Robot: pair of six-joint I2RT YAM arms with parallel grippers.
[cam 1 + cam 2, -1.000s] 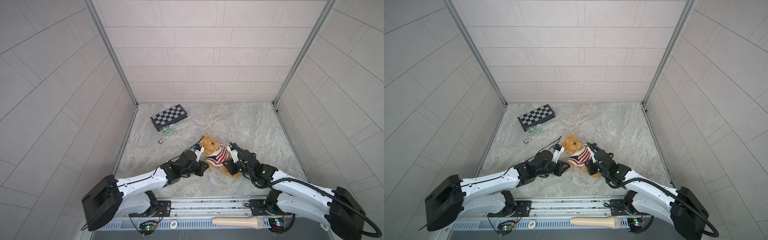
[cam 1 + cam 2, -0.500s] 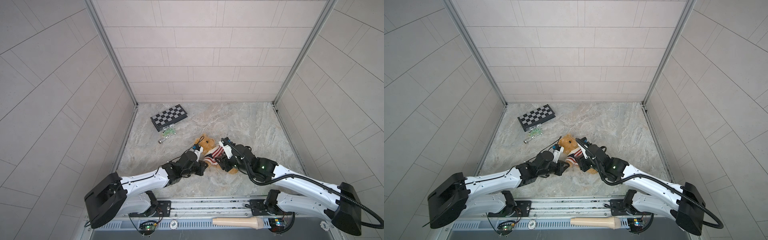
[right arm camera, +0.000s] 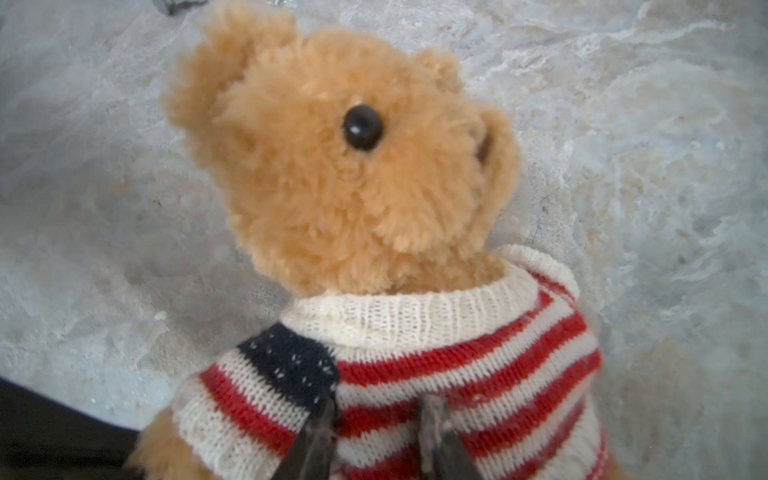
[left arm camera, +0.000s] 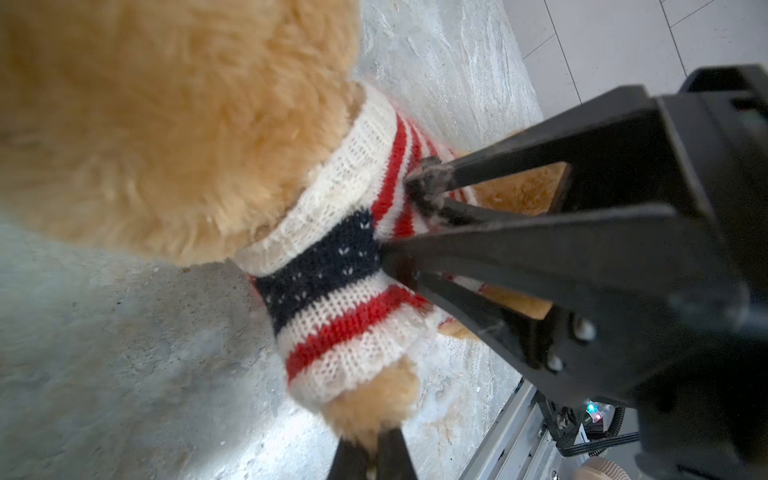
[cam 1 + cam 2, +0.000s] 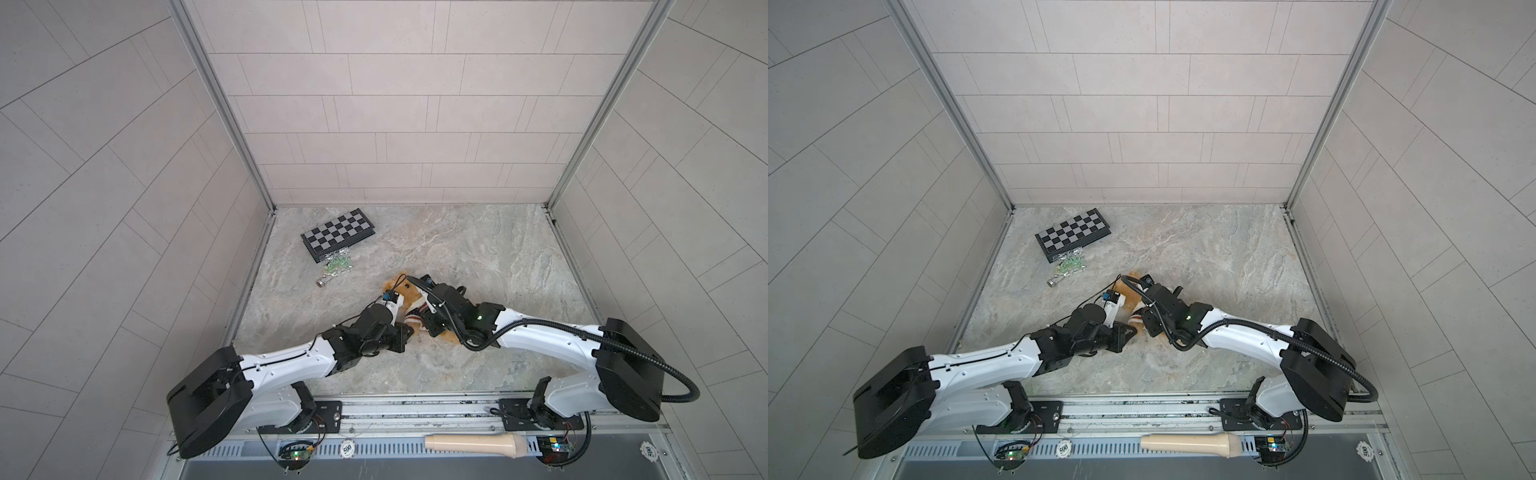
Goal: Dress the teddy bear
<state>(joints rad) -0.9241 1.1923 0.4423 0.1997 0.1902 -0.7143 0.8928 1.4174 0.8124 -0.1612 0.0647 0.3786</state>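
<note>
The teddy bear (image 3: 353, 166), golden-tan and fluffy, lies on the marble table with a red, white and navy striped sweater (image 3: 478, 365) on its body. In both top views the two arms cover most of it; only its head (image 5: 392, 286) (image 5: 1126, 287), part of the sweater and a bit of a leg show. My left gripper (image 4: 368, 455) is shut on the paw (image 4: 374, 407) that sticks out of a sleeve. My right gripper (image 3: 378, 415) presses into the sweater's chest with a fold of knit pinched between its narrowed jaws. From above, the left gripper (image 5: 409, 328) and right gripper (image 5: 430, 324) meet at the bear.
A folded chessboard (image 5: 338, 235) lies at the back left, with a bag of green pieces (image 5: 337, 266) and a small metal cylinder (image 5: 322, 282) in front of it. A beige handle (image 5: 478, 444) rests on the front rail. Tiled walls enclose three sides.
My right gripper has moved left from the bear's side onto its chest, where its jaws spread and then narrowed on the sweater. The bear's head has tipped back. The left gripper has stayed shut.
</note>
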